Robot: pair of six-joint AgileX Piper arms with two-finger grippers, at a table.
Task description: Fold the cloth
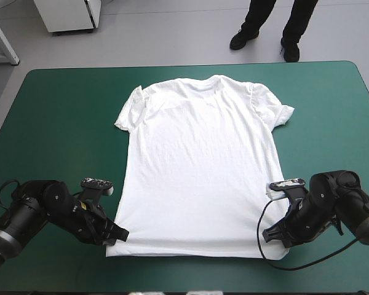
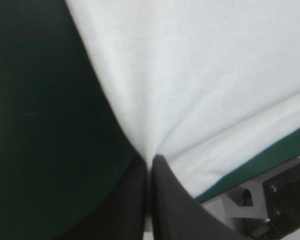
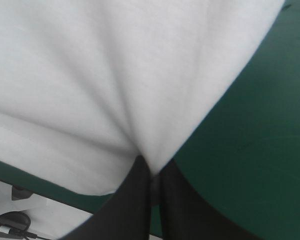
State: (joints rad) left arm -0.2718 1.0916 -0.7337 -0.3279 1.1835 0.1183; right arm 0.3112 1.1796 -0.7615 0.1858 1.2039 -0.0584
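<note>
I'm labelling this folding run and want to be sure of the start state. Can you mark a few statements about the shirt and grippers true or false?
1. The T-shirt lies spread flat on the table. True.
2. The left gripper and the right gripper are each shut on a corner of the near hem. True.
3. The collar points toward the robot. False: the collar lies toward the table's far edge.
4. The T-shirt hangs over the table's far edge. False: it lies wholly on the teal-green cover.
</note>
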